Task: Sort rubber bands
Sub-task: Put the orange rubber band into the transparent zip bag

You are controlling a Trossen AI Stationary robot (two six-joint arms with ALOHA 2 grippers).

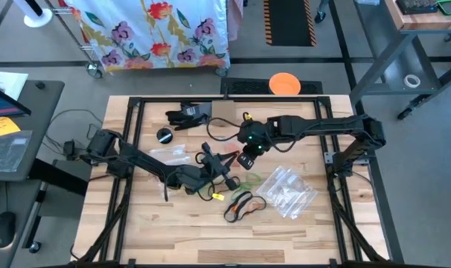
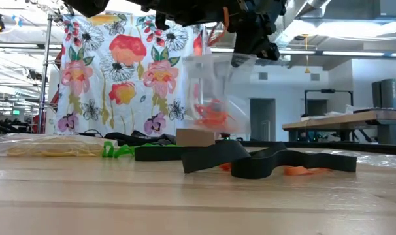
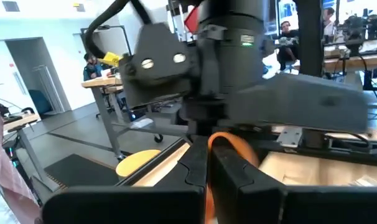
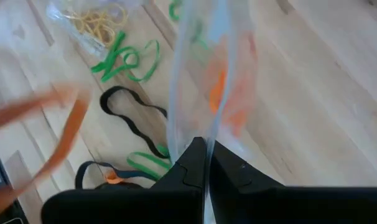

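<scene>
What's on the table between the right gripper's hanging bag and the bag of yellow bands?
In the right wrist view, loose green bands and a black band lie between the clear bag held by the right gripper and the yellow-band bag.

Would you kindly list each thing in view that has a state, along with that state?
Right gripper: shut on the clear bag, lifted off the table.
Clear bag: hanging, orange bands inside.
Left gripper: shut on an orange band.
Orange band: pinched between the left fingers.
Green bands: loose on the table.
Black bands: lying flat on the table.
Bag of yellow bands: lying on the table.
</scene>
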